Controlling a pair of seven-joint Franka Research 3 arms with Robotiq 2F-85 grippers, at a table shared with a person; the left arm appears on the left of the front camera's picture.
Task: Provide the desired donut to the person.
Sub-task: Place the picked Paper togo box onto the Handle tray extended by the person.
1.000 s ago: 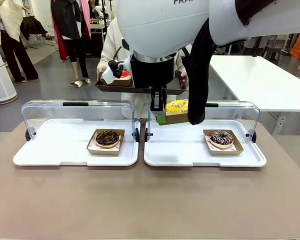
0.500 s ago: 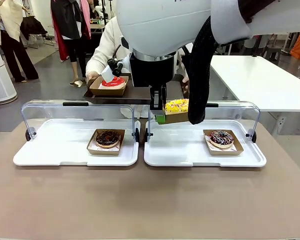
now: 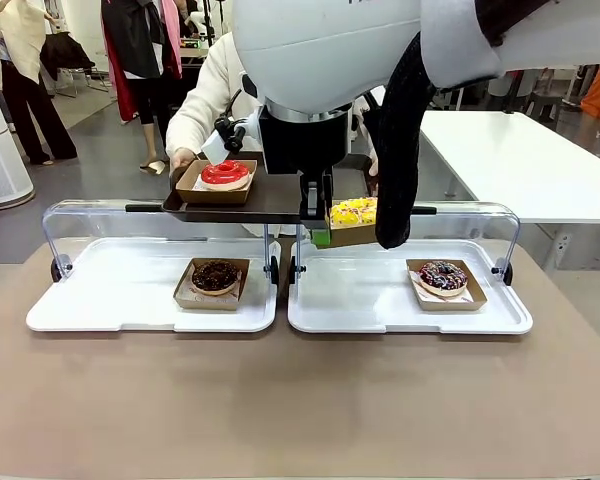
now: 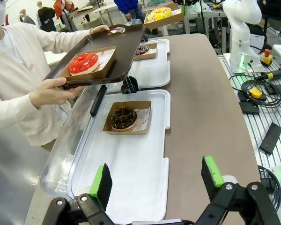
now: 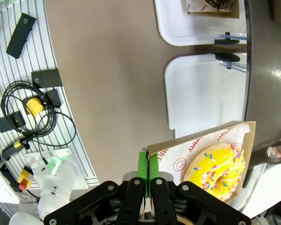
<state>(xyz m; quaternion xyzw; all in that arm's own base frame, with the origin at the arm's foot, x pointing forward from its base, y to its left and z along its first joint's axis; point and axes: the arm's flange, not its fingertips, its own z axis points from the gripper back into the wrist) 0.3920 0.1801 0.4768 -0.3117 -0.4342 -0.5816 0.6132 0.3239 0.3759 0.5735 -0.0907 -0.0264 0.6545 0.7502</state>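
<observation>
My right gripper (image 3: 320, 236) (image 5: 147, 164) is shut on the edge of a cardboard tray carrying a yellow sprinkled donut (image 3: 353, 212) (image 5: 216, 170), held above the right white tray (image 3: 370, 300). The person (image 3: 206, 96) (image 4: 18, 75) in a cream cardigan holds a dark brown serving tray (image 3: 265, 204) (image 4: 124, 49) with both hands. It touches or nearly touches the yellow donut's cardboard. A red glazed donut (image 3: 224, 172) (image 4: 84, 63) in its cardboard sits on it. My left gripper (image 4: 157, 176) hangs open to the left of the left white tray (image 4: 131, 173), holding nothing.
A chocolate donut (image 3: 215, 275) (image 4: 123, 118) lies on the left white tray and a dark sprinkled donut (image 3: 442, 276) on the right one. Clear lids (image 3: 150, 226) stand open behind both trays. A white table (image 3: 520, 160) is at the back right. Cables (image 4: 255, 89) lie beside the table.
The person has lowered the brown serving tray with the red donut and brought it forward, level with the yellow donut. My right gripper has barely moved.
</observation>
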